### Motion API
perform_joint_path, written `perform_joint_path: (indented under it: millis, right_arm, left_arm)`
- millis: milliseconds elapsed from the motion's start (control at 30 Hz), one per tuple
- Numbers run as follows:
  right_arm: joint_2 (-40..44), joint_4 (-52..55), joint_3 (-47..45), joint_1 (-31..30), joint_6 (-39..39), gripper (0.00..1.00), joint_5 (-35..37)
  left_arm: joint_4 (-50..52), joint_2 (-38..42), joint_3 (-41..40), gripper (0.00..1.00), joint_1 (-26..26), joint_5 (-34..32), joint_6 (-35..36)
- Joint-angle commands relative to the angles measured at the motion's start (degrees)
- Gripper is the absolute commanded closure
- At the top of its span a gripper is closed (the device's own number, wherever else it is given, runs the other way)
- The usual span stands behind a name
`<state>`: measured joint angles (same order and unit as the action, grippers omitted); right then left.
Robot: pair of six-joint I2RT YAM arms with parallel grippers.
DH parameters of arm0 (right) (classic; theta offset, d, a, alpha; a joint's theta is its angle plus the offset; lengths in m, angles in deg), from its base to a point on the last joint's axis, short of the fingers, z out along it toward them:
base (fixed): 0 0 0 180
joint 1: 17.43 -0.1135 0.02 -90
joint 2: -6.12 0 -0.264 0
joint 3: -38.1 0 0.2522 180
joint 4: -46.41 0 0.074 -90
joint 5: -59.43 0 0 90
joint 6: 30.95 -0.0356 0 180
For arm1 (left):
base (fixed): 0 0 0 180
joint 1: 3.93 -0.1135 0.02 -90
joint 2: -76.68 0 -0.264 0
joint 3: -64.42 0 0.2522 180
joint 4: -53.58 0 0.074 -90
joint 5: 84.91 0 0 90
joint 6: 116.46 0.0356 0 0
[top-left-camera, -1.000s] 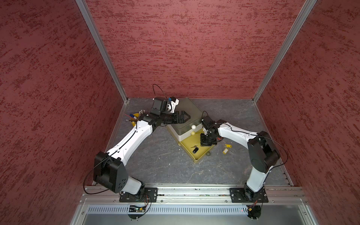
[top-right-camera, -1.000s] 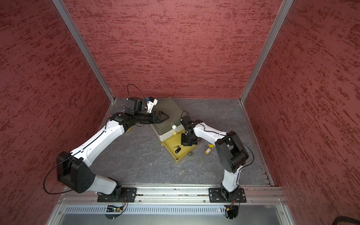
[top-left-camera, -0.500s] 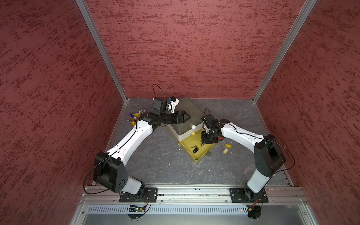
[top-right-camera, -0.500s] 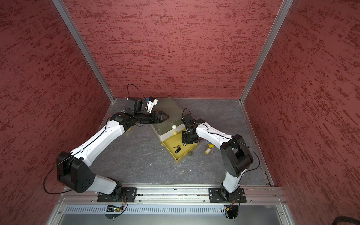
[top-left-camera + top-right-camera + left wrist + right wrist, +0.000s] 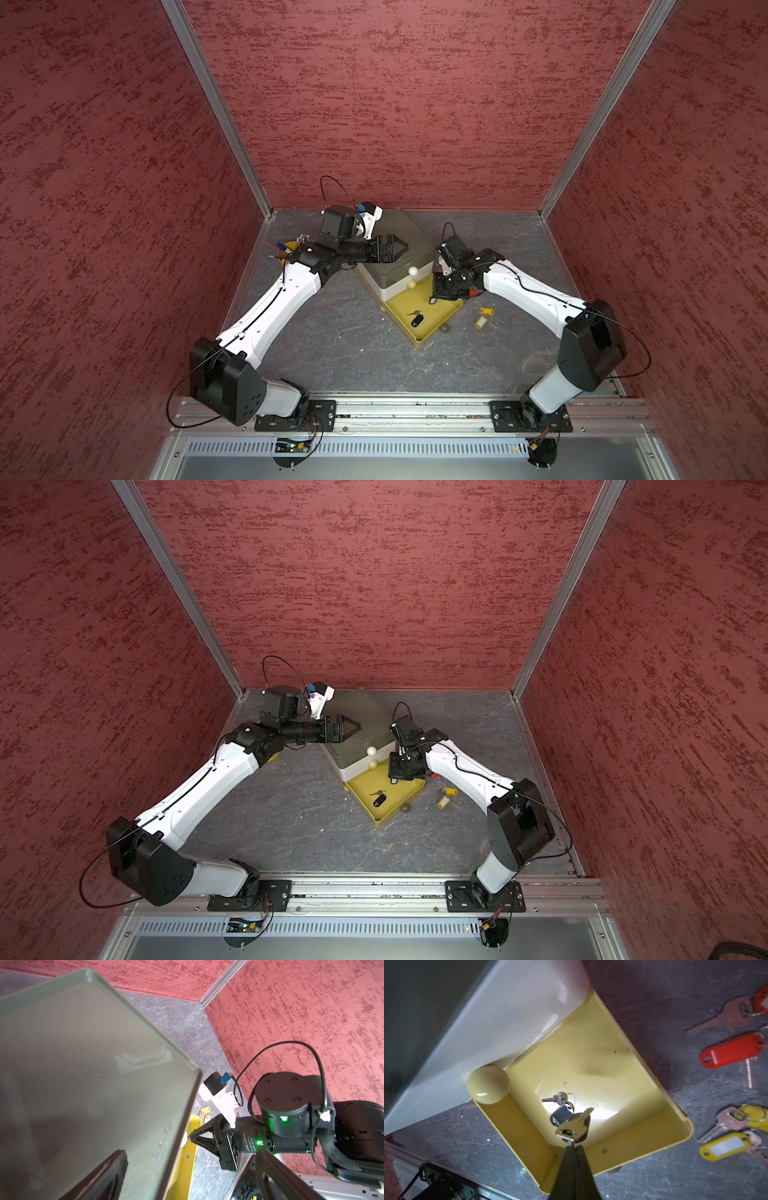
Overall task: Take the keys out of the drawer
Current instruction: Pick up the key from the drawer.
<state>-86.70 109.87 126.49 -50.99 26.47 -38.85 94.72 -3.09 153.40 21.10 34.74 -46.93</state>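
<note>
Right wrist view: right hand (image 5: 573, 1148) pinched tight on a key (image 5: 574, 1126), over the drawer (image 5: 612, 1076)

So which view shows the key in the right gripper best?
The right wrist view: the key hangs close up, by its ring, from the shut right gripper above the yellow drawer. In both top views it is only a dark speck under that gripper. In the left wrist view I cannot make it out.

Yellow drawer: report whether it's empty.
Not empty. One black-tagged key lies on the drawer floor; the shut right gripper dangles a second key above it.
</note>
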Motion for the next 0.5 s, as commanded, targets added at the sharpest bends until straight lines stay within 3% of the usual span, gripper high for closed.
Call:
perform_joint_path:
  millis: [0, 467]
  right_arm:
    - [2.9, 2.4, 2.2, -0.3, -0.4, 1.0, 2.1]
    - [12.5, 9.1, 3.0, -0.3, -1.6, 1.0, 4.2]
  left_arm:
    - [-1.7, 1.7, -0.2, 0.0, 1.5, 0.0, 2.7]
    - [-4.7, 5.8, -3.9, 0.0, 12.3, 0.2, 15.3]
